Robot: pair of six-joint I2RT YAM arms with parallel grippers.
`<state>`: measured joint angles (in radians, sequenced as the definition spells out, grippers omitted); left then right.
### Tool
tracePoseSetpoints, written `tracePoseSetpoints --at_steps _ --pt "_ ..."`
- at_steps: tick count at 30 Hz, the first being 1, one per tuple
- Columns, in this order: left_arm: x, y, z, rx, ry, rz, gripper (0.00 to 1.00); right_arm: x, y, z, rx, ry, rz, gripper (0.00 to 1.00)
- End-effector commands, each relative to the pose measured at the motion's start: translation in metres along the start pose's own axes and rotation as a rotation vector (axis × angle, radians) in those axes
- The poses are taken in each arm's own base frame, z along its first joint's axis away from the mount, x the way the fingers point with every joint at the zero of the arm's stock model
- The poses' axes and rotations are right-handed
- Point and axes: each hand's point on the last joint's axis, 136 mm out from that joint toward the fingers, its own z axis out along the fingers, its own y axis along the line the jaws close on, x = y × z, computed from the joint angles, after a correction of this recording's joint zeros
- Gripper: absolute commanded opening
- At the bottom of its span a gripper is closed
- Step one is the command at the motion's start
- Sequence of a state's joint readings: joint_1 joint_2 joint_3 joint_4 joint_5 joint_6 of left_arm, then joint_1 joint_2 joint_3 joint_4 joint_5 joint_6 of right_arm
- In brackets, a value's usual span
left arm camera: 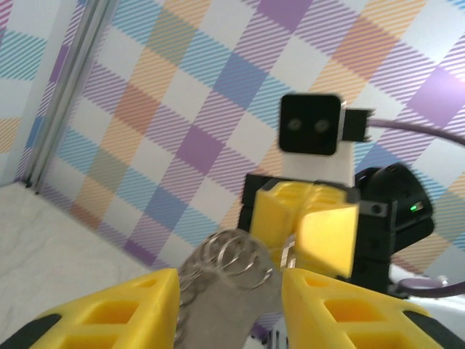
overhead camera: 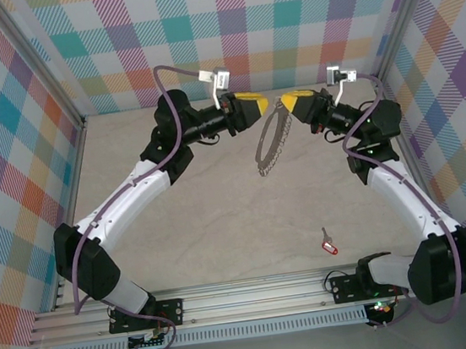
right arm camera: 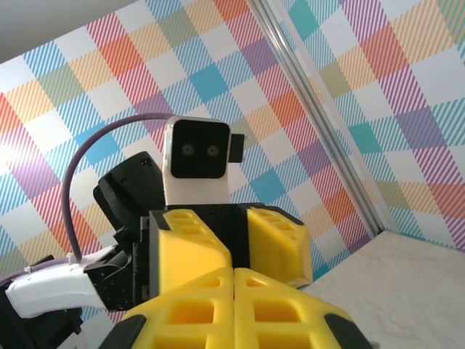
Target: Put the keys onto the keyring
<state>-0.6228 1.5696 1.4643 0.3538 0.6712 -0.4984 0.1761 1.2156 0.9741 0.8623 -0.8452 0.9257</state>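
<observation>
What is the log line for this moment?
left gripper: fingers apart, just short of ring | right gripper: shut on ring | key: on table

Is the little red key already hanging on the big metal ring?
No, the red key lies on the table near its front edge, well apart from the ring.

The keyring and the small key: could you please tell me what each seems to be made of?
The keyring looks like a flat grey band edged with thin metal wire, bare and slightly shiny: its small coiled loops glint in the left wrist view. The key seems to have a red plastic head and a short silvery metal blade, though it is too small to be sure.
</observation>
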Motion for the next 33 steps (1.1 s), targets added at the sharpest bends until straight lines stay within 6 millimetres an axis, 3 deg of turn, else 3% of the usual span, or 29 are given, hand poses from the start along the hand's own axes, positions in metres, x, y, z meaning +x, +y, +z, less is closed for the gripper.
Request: tracePoseSetpoints --at_steps 1,13,25,33 --pt "-0.019 -0.015 -0.001 0.085 -0.078 0.007 0.41 -0.02 0.019 0.002 -0.063 -0.072 -0.05 0.0" --pt "-0.016 -0.009 0.008 0.123 -0.079 -0.038 0.37 -0.021 0.02 0.005 -0.077 -0.079 -0.043 0.0" --pt "-0.012 -0.018 0.014 0.166 -0.062 -0.042 0.36 -0.019 0.019 0.005 -0.076 -0.074 -0.038 0.0" --pt "-0.017 -0.015 0.009 0.094 -0.085 -0.011 0.47 -0.017 0.016 0.005 -0.067 -0.072 -0.035 0.0"
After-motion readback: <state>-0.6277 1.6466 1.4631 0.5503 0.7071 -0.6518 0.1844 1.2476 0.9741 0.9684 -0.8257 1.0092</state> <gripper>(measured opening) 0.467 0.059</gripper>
